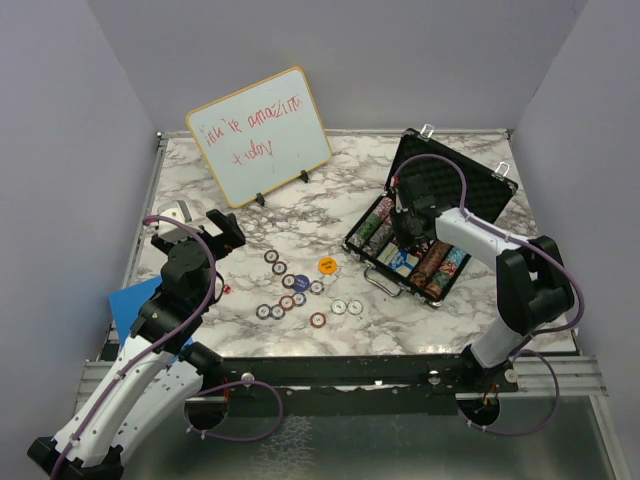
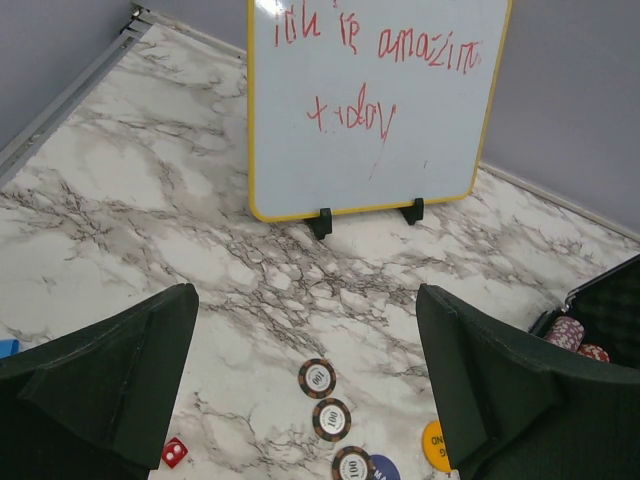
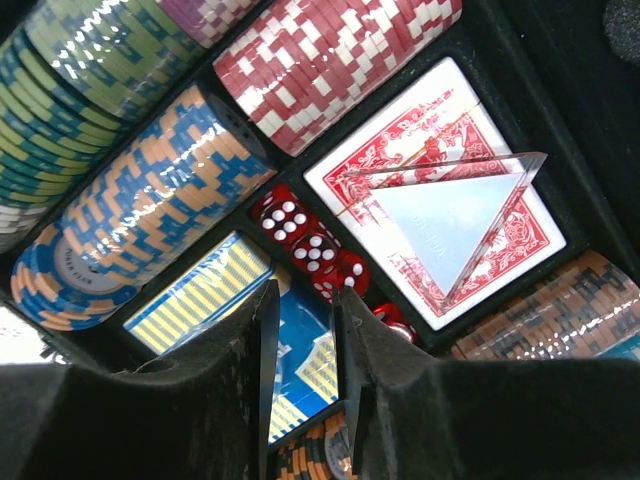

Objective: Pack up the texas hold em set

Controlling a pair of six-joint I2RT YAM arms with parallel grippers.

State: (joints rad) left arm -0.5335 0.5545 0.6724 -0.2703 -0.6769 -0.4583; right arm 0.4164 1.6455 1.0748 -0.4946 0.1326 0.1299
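Black fingers of my right claw (image 3: 303, 310) fill the bottom of the right wrist view. They are parted by a narrow gap with nothing pinched between them, directly above a blue-and-yellow card deck (image 3: 195, 290) lying flat in the briefcase (image 1: 462, 180). Beside that deck sits a row of red dice (image 3: 300, 235), then a red card deck (image 3: 375, 150) with a clear triangular piece (image 3: 450, 215) on it. Stacked poker chips (image 3: 140, 220) lie on edge in the slots around them. That briefcase stands open on the right side of the marble table (image 1: 200, 190), lid up.

My left claw (image 2: 305, 300) hovers wide open and empty above the table's left side. Below it lie 3 loose chips (image 2: 331, 418) in a line, 1 red die (image 2: 173, 452) and an orange-yellow disc (image 2: 435, 445). Behind them stands the whiteboard (image 2: 370, 100).
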